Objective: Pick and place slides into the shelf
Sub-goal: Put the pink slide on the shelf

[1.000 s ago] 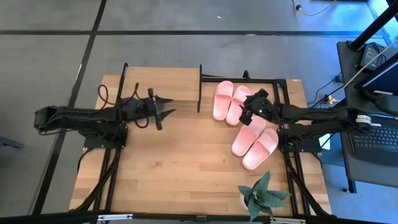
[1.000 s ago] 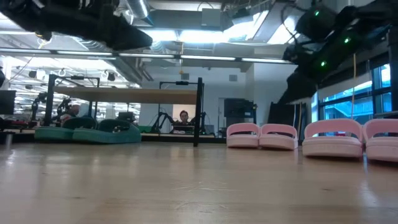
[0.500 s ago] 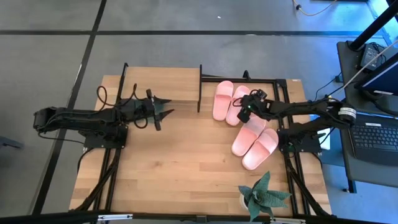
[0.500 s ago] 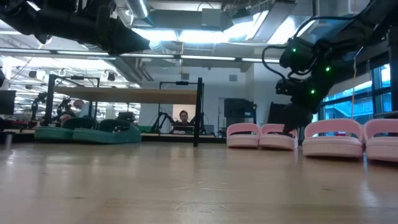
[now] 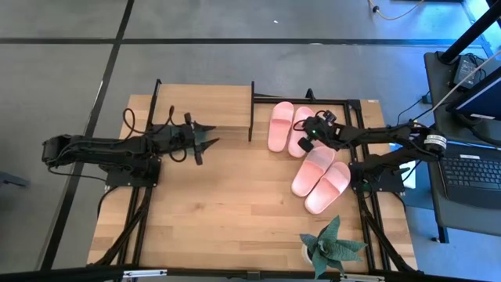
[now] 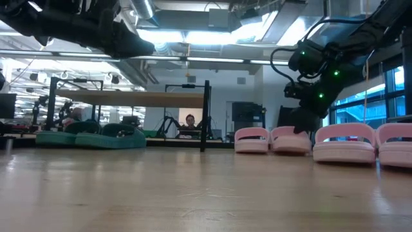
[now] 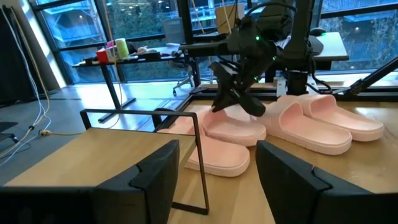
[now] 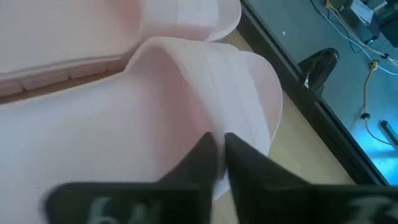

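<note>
Two pairs of light pink slides lie on the table's right half: a far pair (image 5: 280, 125) and a near pair (image 5: 321, 178). My right gripper (image 5: 307, 143) is shut on the far pair's right-hand slide (image 5: 300, 129), also in the low view (image 6: 290, 139). Two dark green slides (image 6: 90, 137) rest on their soles under the shelf (image 5: 202, 106), whose plank top (image 6: 129, 98) hides them from above. My left gripper (image 5: 205, 141) hovers open by the shelf's near edge, nothing between its fingers (image 7: 155, 180). My right gripper pinches the pink slide's strap (image 8: 211, 118) between its two fingers (image 8: 204, 158), at the strap's right side. The fingers come from above, slanting in from the table's right side. The slide's sole (image 6: 290, 149) still lies on the table beside its mate.
A black shelf leg (image 5: 251, 110) stands just left of the far pink pair. A potted green plant (image 5: 333, 247) sits at the near right edge. A laptop (image 5: 470, 172) stands beyond the table's right edge. Bare wood stretches across the near middle (image 5: 219, 211).
My right gripper has come down and a little toward the table's left, onto the far pair's right-hand slide, and has taken hold of its strap. The strap's right side now looks squeezed. The slide stays on the table.
</note>
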Controlling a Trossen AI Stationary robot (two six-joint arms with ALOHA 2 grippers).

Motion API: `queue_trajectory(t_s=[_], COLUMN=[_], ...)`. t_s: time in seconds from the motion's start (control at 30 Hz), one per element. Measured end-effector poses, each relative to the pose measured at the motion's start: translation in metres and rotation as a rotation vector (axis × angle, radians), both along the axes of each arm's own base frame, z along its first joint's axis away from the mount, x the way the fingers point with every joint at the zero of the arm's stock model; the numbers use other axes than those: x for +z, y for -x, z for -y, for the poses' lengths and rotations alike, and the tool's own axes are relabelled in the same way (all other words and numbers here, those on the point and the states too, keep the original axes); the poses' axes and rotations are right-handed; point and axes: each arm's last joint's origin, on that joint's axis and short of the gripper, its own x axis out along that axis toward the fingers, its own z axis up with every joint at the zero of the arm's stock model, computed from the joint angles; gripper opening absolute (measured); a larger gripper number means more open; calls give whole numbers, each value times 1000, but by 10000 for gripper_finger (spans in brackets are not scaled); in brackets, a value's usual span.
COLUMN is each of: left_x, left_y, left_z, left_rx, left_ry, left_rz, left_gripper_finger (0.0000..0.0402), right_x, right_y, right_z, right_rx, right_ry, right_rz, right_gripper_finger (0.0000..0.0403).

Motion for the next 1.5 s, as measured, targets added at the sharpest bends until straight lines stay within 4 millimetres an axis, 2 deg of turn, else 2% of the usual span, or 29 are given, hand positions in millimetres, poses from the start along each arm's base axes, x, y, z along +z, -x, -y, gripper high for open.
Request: queue_trajectory(t_s=[0.13,0.27,0.47,0.6,0.73,0.83,0.97,1.13,1.37,1.5], left_x=[-1,-1,-1,-1,-1,2,10,21,21,17], left_y=[0,0,0,0,0,2,9,20,27,29], left_z=[0,0,0,0,0,0,2,4,6,6], left_rx=[0,0,0,0,0,0,-1,-1,0,16], left_ry=[1,4,9,9,9,2,-13,-44,-26,-11], left_rz=[-5,-7,-5,-5,-5,8,59,134,117,73], left_gripper_finger=[204,204,204,204,204,204,204,204,204,204], right_x=[2,23,88,141,188,209,206,192,201,178], right_y=[-1,-10,-30,-46,-59,-70,-95,-143,-212,-250], right_z=[0,-2,-8,-11,-16,-21,-22,-16,0,9], right_rx=[-2,32,96,127,171,242,307,351,367,387], right_ry=[-4,-34,-33,84,181,241,282,291,315,282], right_rz=[-1,-20,-3,57,223,337,363,307,299,196], right_gripper_finger=[16,13,13,13,13,13,13,12,12,12])
